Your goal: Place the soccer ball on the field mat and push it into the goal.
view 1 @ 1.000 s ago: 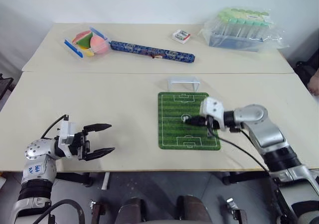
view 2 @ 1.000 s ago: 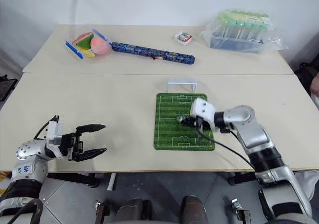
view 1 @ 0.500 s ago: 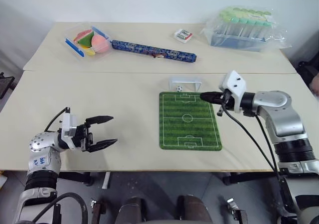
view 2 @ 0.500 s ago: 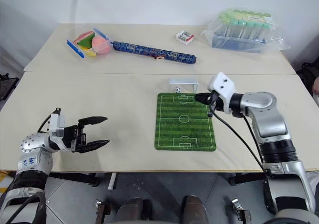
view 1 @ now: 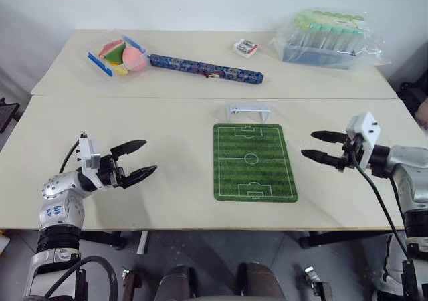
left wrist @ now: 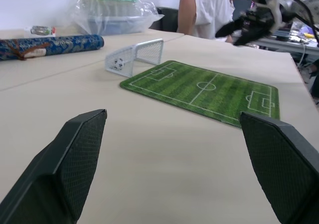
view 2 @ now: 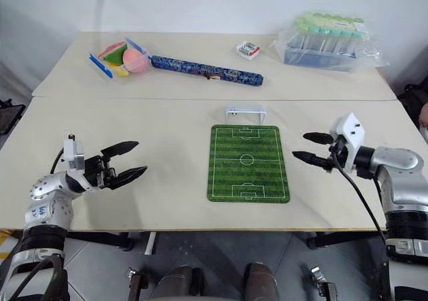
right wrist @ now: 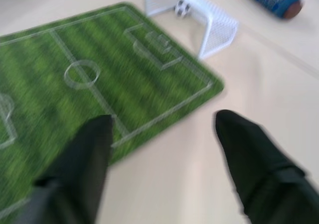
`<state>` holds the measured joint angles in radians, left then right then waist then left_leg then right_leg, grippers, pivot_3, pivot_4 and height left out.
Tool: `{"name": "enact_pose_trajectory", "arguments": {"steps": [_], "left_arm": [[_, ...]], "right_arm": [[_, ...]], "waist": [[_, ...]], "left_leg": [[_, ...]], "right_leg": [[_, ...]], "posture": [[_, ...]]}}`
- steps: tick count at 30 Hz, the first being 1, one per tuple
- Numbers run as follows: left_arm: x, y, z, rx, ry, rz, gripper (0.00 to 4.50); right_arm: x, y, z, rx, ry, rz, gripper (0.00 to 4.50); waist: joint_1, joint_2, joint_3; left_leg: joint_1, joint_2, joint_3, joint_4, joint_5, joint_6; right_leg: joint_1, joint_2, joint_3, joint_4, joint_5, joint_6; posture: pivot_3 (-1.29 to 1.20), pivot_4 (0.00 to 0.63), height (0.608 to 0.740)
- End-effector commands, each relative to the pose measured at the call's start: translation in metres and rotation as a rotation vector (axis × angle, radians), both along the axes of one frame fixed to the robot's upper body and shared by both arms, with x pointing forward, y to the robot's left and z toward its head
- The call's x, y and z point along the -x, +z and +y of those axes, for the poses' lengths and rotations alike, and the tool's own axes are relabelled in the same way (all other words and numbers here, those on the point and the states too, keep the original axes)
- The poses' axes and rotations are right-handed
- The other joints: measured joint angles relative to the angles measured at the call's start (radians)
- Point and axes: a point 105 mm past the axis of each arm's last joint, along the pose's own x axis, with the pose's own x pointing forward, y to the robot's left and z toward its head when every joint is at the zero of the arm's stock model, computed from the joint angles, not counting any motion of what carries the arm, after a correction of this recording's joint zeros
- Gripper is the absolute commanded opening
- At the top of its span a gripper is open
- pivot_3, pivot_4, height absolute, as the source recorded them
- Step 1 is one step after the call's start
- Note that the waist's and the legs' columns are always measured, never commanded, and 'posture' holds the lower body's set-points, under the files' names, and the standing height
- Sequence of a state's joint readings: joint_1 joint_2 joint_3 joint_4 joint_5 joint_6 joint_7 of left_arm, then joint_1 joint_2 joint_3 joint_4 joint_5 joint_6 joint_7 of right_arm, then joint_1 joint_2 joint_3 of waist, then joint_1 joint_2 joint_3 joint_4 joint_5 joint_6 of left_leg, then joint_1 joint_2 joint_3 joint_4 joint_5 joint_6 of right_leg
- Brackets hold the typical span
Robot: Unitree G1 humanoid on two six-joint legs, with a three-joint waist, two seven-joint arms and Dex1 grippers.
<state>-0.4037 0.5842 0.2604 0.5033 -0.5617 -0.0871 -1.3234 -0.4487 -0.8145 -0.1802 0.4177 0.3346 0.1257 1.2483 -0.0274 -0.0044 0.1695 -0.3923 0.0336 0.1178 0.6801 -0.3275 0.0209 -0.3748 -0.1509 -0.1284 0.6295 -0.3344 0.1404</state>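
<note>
Both grippers' jaws apart and empty, soccer ball [left wrist: 118, 63] inside goal [view 1: 248, 110] beside field mat [view 1: 254, 161], no legible writing.

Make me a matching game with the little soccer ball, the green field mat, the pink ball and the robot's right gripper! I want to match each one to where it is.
Things:
1. soccer ball
2. field mat
3. pink ball
4. right gripper

Places:
A. in the clear tray at the far left of the table
B. inside the goal
C. off the mat's right side, fingers open
D. flat on the table just in front of the goal

Pairs: 1-B, 2-D, 3-A, 4-C
</note>
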Motion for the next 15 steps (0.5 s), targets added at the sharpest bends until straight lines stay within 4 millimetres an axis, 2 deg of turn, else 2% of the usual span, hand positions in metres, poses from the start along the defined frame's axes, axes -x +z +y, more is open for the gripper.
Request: {"name": "enact_pose_trajectory", "arguments": {"steps": [1, 4, 7, 11, 15], "left_arm": [[0.005, 0.012, 0.004, 0.017, -0.001, -0.037, 4.50], [0.010, 0.004, 0.011, -0.021, 0.031, 0.003, 4.50], [0.015, 0.003, 0.018, -0.028, 0.046, 0.027, 4.50], [0.019, 0.004, 0.025, -0.034, 0.070, 0.037, 4.50], [0.021, 0.005, 0.022, -0.038, 0.068, 0.061, 4.50]], "right_arm": [[0.008, 0.007, -0.020, -0.004, -0.006, -0.039, 4.48], [0.015, -0.004, -0.038, 0.017, -0.035, -0.014, 4.48], [0.016, -0.005, -0.047, 0.009, -0.055, -0.021, 4.48], [0.015, -0.005, -0.048, -0.010, -0.081, -0.028, 4.48], [0.015, -0.006, -0.040, -0.037, -0.096, -0.053, 4.48]], "waist": [[0.000, 0.000, 0.000], [-0.001, 0.000, 0.000], [-0.003, 0.000, 0.000], [-0.001, 0.000, 0.000], [0.001, 0.000, 0.000]], "left_leg": [[0.000, 0.000, 0.000, 0.000, 0.000, 0.000], [0.001, 0.000, 0.000, 0.000, 0.000, 0.000], [0.001, 0.001, 0.001, -0.001, 0.000, 0.000], [0.001, 0.001, 0.001, 0.001, 0.000, 0.000], [0.001, 0.002, 0.001, 0.001, 0.000, 0.000]], "right_leg": [[0.000, 0.000, 0.000, 0.000, 0.000, 0.000], [0.000, 0.000, 0.000, 0.000, 0.000, 0.000], [0.000, 0.000, 0.001, 0.000, 0.000, 0.000], [0.001, 0.000, 0.001, 0.000, 0.000, 0.000], [0.001, 0.000, 0.002, 0.000, 0.000, 0.000]], "posture": [[0.00, 0.150, 0.740], [0.00, 0.150, 0.740], [0.00, 0.150, 0.740], [0.00, 0.150, 0.740], [0.00, 0.150, 0.740]]}}
